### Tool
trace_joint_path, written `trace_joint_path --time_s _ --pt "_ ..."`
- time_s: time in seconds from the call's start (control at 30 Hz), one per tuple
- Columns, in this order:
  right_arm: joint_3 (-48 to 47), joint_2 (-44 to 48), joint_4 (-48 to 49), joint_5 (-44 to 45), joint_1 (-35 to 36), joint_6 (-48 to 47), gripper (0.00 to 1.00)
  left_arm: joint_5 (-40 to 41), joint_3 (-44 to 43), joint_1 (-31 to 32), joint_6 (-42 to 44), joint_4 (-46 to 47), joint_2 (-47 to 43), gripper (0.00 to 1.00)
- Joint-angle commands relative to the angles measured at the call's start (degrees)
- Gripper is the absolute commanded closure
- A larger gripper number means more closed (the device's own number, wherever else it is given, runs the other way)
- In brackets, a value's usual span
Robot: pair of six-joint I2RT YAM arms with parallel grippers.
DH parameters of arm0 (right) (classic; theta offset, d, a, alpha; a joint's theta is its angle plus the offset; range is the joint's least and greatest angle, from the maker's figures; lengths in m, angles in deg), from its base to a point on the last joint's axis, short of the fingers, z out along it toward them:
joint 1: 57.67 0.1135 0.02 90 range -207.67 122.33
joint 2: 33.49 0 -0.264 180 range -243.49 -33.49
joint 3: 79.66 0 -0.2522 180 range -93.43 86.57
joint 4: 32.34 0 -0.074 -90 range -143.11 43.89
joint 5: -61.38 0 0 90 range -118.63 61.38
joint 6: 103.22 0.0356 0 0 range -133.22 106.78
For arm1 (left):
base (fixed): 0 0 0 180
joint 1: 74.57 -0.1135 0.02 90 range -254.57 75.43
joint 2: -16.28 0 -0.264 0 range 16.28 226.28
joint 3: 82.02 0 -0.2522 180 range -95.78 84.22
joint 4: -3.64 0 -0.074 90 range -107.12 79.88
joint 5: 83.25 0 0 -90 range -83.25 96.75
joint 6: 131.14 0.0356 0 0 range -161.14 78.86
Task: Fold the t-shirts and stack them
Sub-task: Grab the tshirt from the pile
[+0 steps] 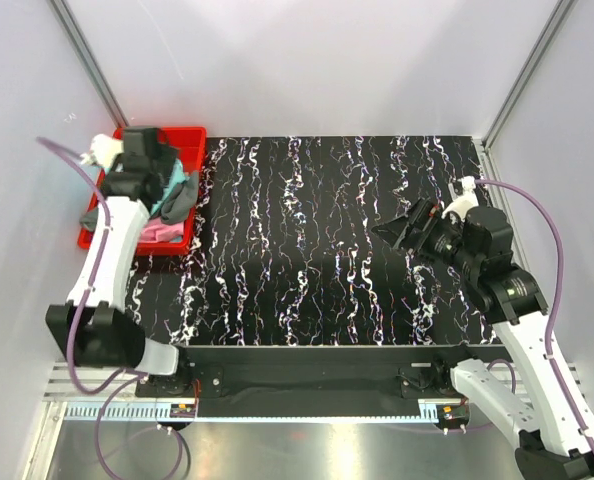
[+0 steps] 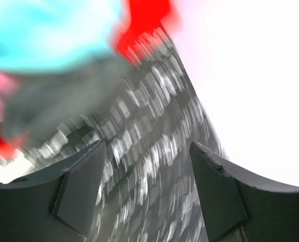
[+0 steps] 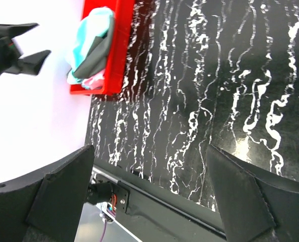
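Left claw (image 2: pixel 148 146), right claw (image 3: pixel 149 148) open, empty; t-shirts (image 1: pixel 172 205) crumpled heap in red bin (image 1: pixel 189 132): teal, pink, grey.

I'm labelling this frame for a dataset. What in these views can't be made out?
1. Top view: the left gripper hangs over the red bin, hiding part of the t-shirts.
2. Left wrist view: motion blur smears the t-shirts; no folds or edges readable.
3. Right wrist view: the picture's top edge cuts off the bin's end.
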Motion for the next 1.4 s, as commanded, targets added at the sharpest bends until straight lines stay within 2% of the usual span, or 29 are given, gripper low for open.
trace_joint_path --time_s 0.0,0.17,0.3,0.57,0.63,0.67,0.7,0.73,0.8,0.83,1.07,1.2,1.3,1.37 --pt "0.9 3.0 5.4 -3.0 0.3 0.0 0.00 7.7 -3.0 -8.8 -11.7 -6.8 2.6 0.28" --pt "2.2 5.1 7.9 -3.8 0.4 -1.6 0.01 7.5 -0.8 -17.2 -13.6 -3.3 7.1 0.28" --pt "2.0 5.5 8.3 -2.9 0.3 -4.1 0.01 6.8 0.2 -20.0 -13.9 -1.0 12.7 0.29" --pt "2.7 3.5 8.3 -0.8 0.3 -7.1 0.02 -4.2 0.7 -23.8 -10.5 10.1 22.3 0.27" --pt "2.9 3.1 8.7 -0.8 0.3 -7.1 0.02 -6.7 0.0 -23.8 -9.7 10.8 23.7 0.33" --pt "3.2 2.6 9.1 -1.0 0.4 -7.1 0.02 -10.3 -0.7 -24.1 -8.6 12.9 24.5 0.53" --pt "3.2 2.5 9.1 -1.0 0.4 -7.1 0.02 -10.4 -1.0 -24.1 -7.2 14.7 24.6 0.65" --pt "3.1 2.5 9.2 -1.1 0.3 -6.8 0.02 -14.3 -1.5 -24.2 -5.0 17.1 24.6 0.79" --pt "3.0 2.3 9.1 -1.1 0.3 -6.7 0.02 -17.2 -3.4 -23.9 -4.0 18.3 23.7 0.96" --pt "3.0 2.4 9.1 -1.1 0.3 -6.3 0.02 -19.0 -4.0 -23.8 -3.5 18.8 23.0 1.00" --pt "1.2 3.2 8.3 -0.6 0.4 -6.3 0.02 -20.1 -15.0 -16.8 4.6 22.0 13.9 1.00" --pt "0.3 3.9 6.2 0.2 0.3 -5.7 0.02 -23.4 -19.9 -12.6 6.8 24.9 10.5 1.00" --pt "0.5 4.6 5.0 0.6 0.3 -4.6 0.02 -28.8 -22.7 -8.4 9.2 27.2 8.3 1.00" --pt "0.5 5.0 4.3 0.7 0.3 -4.0 0.02 -30.9 -24.0 -3.5 13.0 27.4 6.5 1.00"
